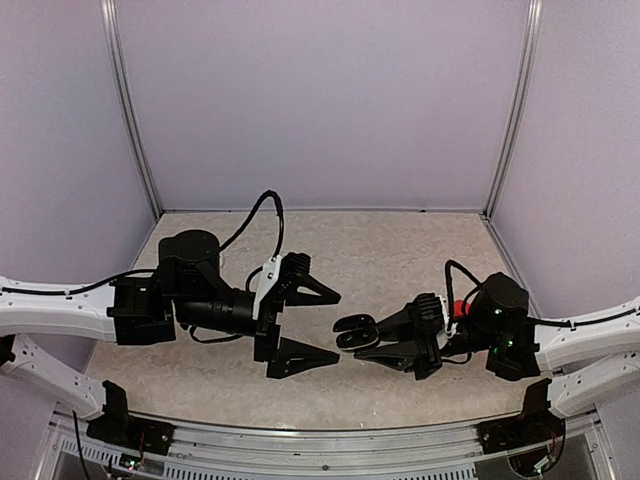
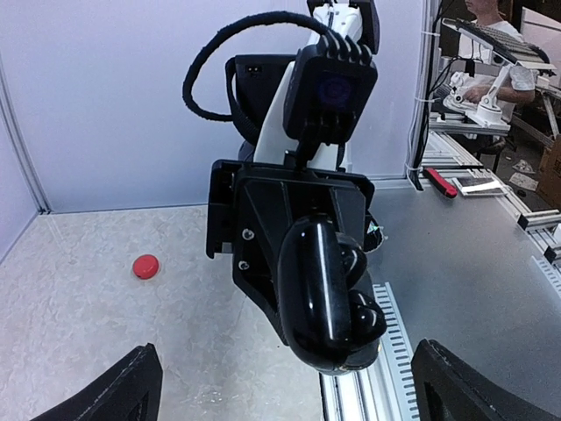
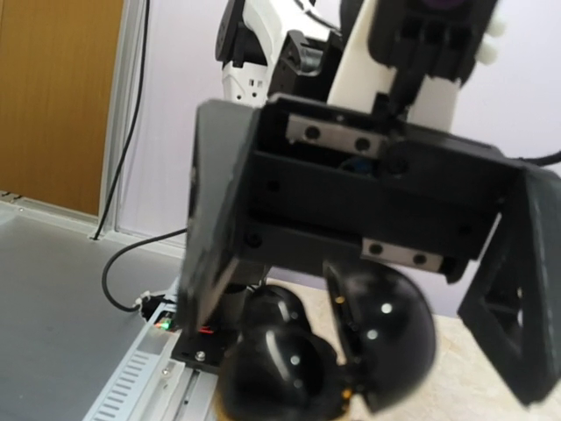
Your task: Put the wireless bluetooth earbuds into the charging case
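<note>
My right gripper (image 1: 372, 342) is shut on an open glossy black charging case (image 1: 355, 330) and holds it above the table. In the left wrist view the case (image 2: 320, 294) fills the middle, with two rounded black bumps on its right side. In the right wrist view it (image 3: 386, 338) gapes open in the foreground and hides my own fingertips. My left gripper (image 1: 338, 328) is open and empty, its mouth facing the case from the left. Its fingers (image 2: 131, 390) sit wide apart. A small round red piece (image 2: 145, 266), like a red earbud, lies on the table by the right arm (image 1: 460, 307).
The table (image 1: 380, 250) is beige and speckled, with pale walls behind and at both sides. A metal rail (image 1: 330, 430) runs along the near edge. A black cable (image 1: 265, 215) loops over the left arm. Outside the cell is a grey bench (image 2: 473, 263).
</note>
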`<state>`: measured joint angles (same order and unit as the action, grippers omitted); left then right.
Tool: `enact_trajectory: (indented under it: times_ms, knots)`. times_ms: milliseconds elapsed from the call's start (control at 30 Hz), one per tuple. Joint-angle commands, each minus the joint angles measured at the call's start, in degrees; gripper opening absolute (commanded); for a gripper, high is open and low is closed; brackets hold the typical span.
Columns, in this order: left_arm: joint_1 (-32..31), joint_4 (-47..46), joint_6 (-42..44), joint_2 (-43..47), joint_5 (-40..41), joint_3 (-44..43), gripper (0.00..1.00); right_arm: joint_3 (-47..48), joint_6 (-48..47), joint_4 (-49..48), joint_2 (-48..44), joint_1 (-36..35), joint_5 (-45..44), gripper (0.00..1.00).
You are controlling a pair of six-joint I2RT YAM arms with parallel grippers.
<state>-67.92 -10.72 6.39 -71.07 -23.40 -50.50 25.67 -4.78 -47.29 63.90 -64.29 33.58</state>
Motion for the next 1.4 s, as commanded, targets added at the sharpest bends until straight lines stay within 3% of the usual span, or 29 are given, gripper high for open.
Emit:
enact_trajectory:
  times_ms: [0,1367]
  knots:
    - [-0.3,-1.1,1.0,2.4,0.9,1.0,0.98,0.1,0.3,-1.1,-0.8,-0.7,0.0,0.00]
    - [-0.1,-2.5,-3.5,-2.3,5.3,-0.4,0.89,1.8,-1.7,2.4,-0.9,-0.9,1.1,0.00]
